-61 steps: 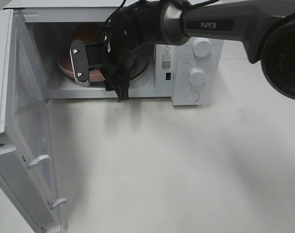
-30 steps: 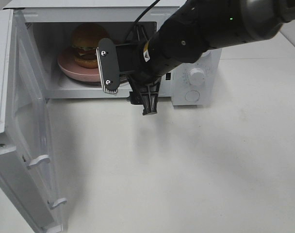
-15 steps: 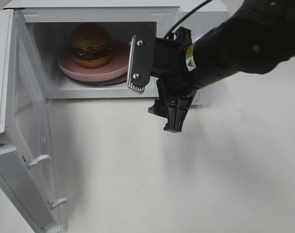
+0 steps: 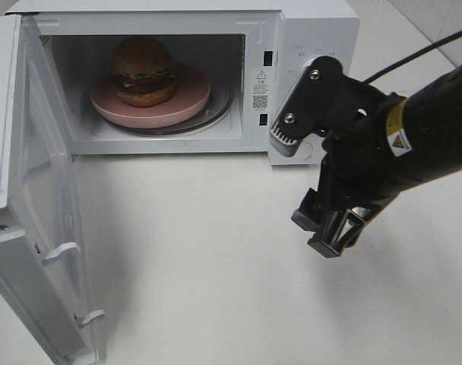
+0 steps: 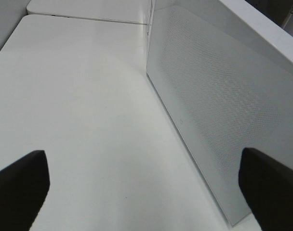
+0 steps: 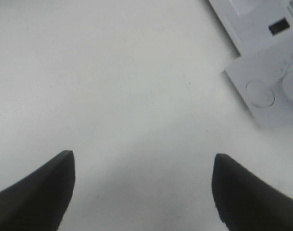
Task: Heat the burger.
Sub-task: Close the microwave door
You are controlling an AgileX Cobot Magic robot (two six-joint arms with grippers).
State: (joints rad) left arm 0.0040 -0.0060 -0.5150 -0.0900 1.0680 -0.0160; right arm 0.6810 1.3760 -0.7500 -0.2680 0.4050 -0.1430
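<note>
— Where's the burger (image 4: pixel 143 70)?
— Inside the microwave (image 4: pixel 162 7), on the pink plate (image 4: pixel 159 110), toward the plate's eleven o'clock. The door (image 4: pixel 41 228) stands wide open.
— And the right gripper (image 4: pixel 313 176)?
— Outside, over the table (image 4: pixel 200 274), at about four o'clock from the burger, in front of the control panel (image 4: pixel 316 38). Its jaws stand apart, nothing between them.
— The left gripper (image 5: pixel 144 192)?
— Also spread wide and empty, beside a perforated white panel (image 5: pixel 209 106). That's possibly the door, though the wrist view is too close to tell.
</note>
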